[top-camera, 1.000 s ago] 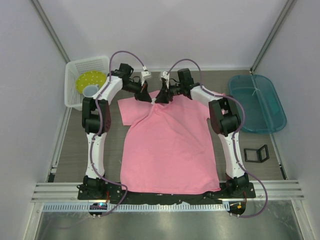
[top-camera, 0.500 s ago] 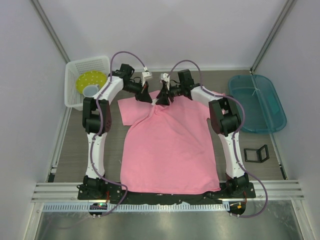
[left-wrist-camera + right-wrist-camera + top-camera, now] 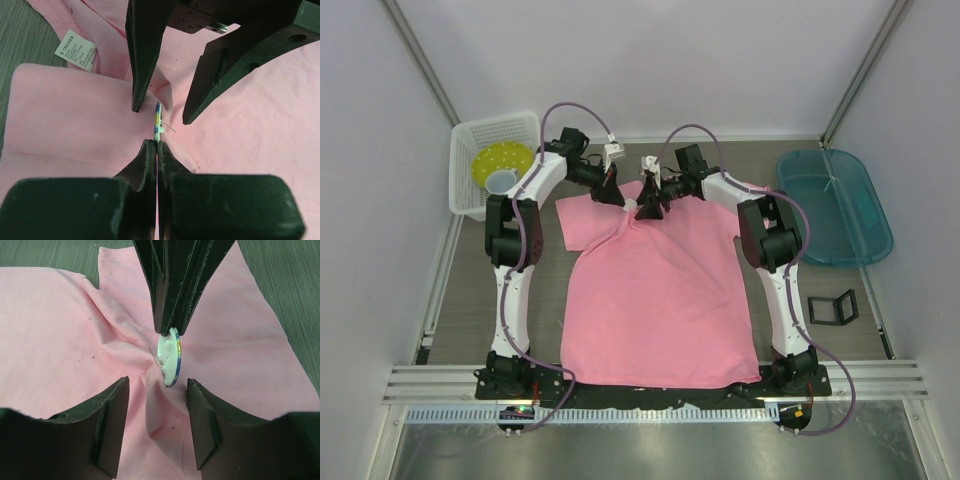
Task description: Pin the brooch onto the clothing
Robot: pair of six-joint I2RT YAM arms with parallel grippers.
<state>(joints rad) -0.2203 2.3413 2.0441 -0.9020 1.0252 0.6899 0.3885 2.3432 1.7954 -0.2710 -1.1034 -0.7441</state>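
Top view: the shirt point(image 3: 655, 300) lies flat on the bench point(image 3: 460, 280), with both arms meeting near its collar.

Left wrist view: the left end effector point(image 3: 157, 146) is clenched on the rim of the brooch point(image 3: 158, 119), held edge-on over a raised fold.

Right wrist view: the right end effector point(image 3: 156, 385) is released, jaws straddling that fold.

Assessment: the brooch is light, rigid and slippery, so grip it by the rim. The cloth is soft and needs pinching.

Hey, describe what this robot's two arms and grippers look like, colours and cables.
Both the left arm and right arm have white links with black joints, each trailing a looping purple cable. The left gripper and right gripper are matte black, with tapering fingers.
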